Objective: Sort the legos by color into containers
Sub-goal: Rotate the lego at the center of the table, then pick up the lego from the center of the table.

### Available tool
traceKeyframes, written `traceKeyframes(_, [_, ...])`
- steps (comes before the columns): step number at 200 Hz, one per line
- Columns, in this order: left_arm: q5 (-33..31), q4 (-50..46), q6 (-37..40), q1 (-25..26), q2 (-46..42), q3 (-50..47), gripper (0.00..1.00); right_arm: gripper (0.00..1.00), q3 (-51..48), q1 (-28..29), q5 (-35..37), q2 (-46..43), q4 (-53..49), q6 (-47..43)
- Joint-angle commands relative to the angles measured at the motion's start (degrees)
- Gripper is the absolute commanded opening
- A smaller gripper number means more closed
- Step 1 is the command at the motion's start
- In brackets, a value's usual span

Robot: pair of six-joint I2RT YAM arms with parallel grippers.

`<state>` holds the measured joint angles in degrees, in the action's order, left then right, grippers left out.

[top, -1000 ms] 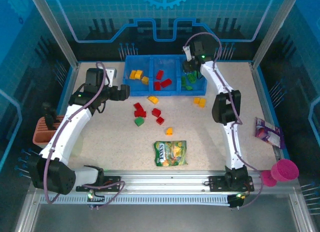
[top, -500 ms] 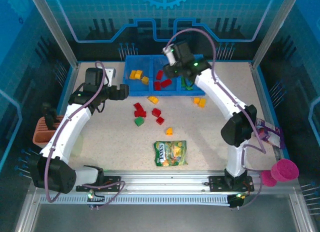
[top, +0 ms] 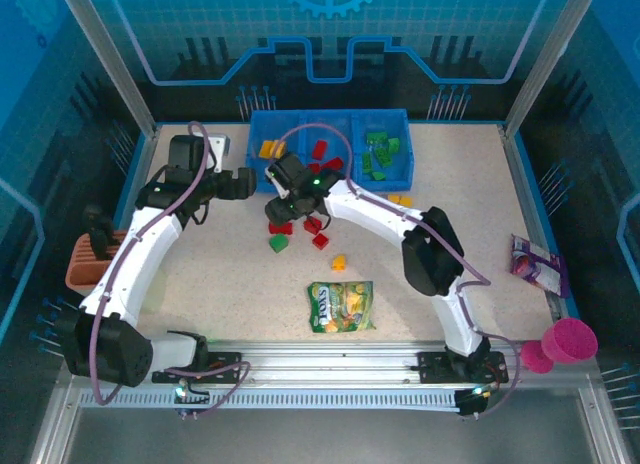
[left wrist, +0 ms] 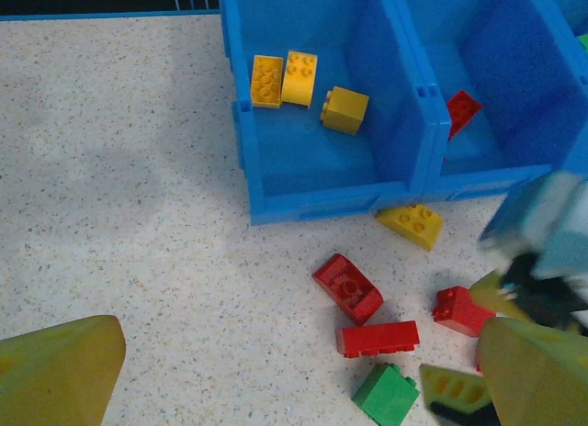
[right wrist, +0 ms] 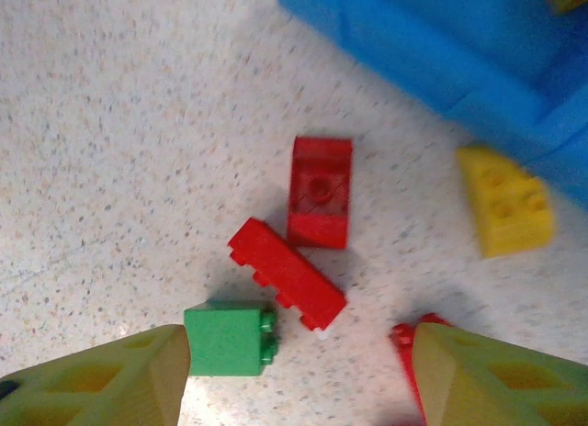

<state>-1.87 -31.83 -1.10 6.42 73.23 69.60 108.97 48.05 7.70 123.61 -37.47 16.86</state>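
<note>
The blue tray point(top: 330, 174) holds yellow legos point(top: 270, 147) in its left container, red ones point(top: 320, 149) in the middle and green ones point(top: 378, 154) on the right. Loose legos lie in front of it. My right gripper point(right wrist: 299, 380) hovers open over them, a green lego point(right wrist: 228, 339) beside its left finger and a long red lego point(right wrist: 287, 274) and a red slope lego point(right wrist: 320, 192) just ahead. A yellow lego point(right wrist: 505, 201) lies by the tray wall. My left gripper point(left wrist: 294, 380) is open and empty, left of the same cluster point(left wrist: 378, 338).
More yellow legos point(top: 400, 199) lie right of the cluster, and one point(top: 339, 262) lies nearer me. A candy bag point(top: 341, 306) sits front centre. An orange-brown basket point(top: 90, 259) stands far left, a pink cup point(top: 570, 341) and a purple packet point(top: 535, 259) far right.
My right arm swung from the tray's right container leftward and down to the loose legos, and its jaws opened wider. The left arm has stayed put.
</note>
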Motion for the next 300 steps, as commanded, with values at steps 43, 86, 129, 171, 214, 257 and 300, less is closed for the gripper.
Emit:
traceKeyframes(43, [0.1, -0.1, 0.0, -1.4, -1.9, 1.0, 0.99, 0.76, 5.6, 2.9, -5.8, 7.5, -4.4, 3.3])
traceKeyframes(86, [0.6, -0.1, -0.3, -1.6, -2.3, 1.0, 0.99, 0.82, 4.9, 4.4, -6.2, 9.4, -5.8, 3.2])
traceKeyframes(129, [0.6, -0.1, -0.4, -1.6, -2.7, 0.9, 0.99, 0.83, 4.6, 4.7, -6.4, 12.5, -5.5, 4.0])
traceKeyframes(171, [0.6, -0.1, -0.4, -1.7, -2.8, 1.0, 0.99, 0.74, 6.6, 4.8, -5.4, 14.6, -5.5, 3.6])
traceKeyframes(214, [0.4, -0.1, -0.3, -1.7, -2.8, 1.0, 0.99, 0.47, 7.7, 4.8, -4.6, 15.9, -8.9, 2.6])
traceKeyframes(257, [0.6, -0.1, -0.3, -1.7, -2.7, 0.9, 0.99, 0.63, 2.4, 4.9, -5.7, 12.8, -9.6, 0.1])
traceKeyframes(300, [0.8, -0.2, -0.4, -1.8, -2.7, 1.1, 0.99, 0.56, -1.0, 4.8, -4.0, 10.2, -10.3, -0.8])
